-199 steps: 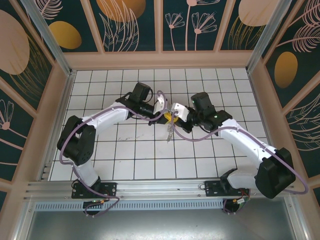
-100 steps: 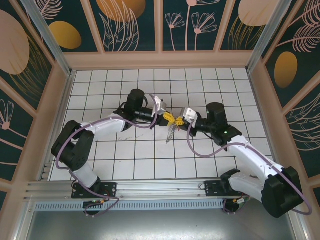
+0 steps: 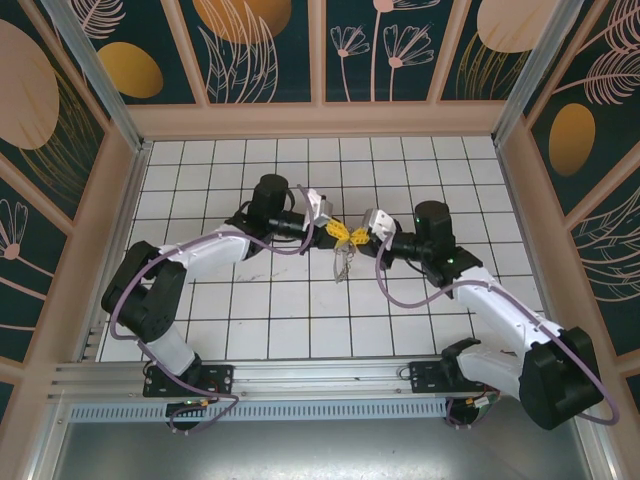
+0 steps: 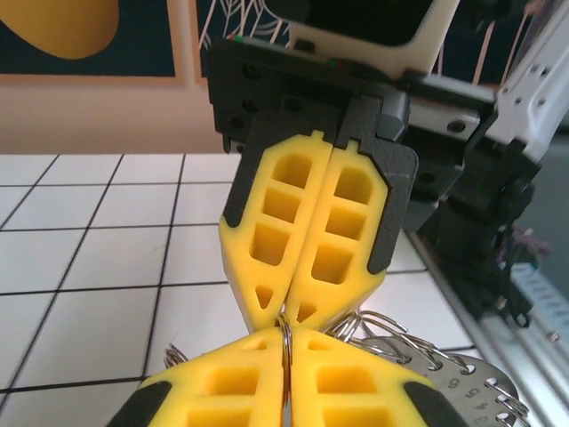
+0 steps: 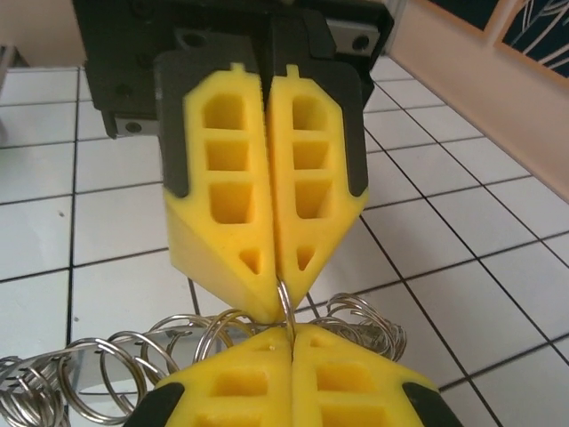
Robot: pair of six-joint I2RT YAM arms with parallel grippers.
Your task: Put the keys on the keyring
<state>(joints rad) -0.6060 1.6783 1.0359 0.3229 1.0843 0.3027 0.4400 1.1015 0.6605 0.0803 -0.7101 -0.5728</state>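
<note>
Presently, the tiled table (image 3: 250,300) is noted with both arms reaching to its centre, the left from 8 o'clock and the right from 4 o'clock. The left gripper (image 3: 335,232) and the right gripper (image 3: 356,238) are met tip to tip. Each has its jaws pressed together on one thin wire loop, taken to be the keyring (image 5: 286,308), which is pinched between both pairs of yellow fingertips. A cluster of coiled metal rings (image 5: 80,378) hangs at 6 o'clock of the meeting point, together with a flat stamped plate with rings through the holes along its edge. Whether the cluster rests on the tiles cannot be told. The step in hand is judged to be the threading of a key along the loop. For the next move, one grip should be held firm while the other is worked round the wire, and slipping is to be guarded against.
</note>
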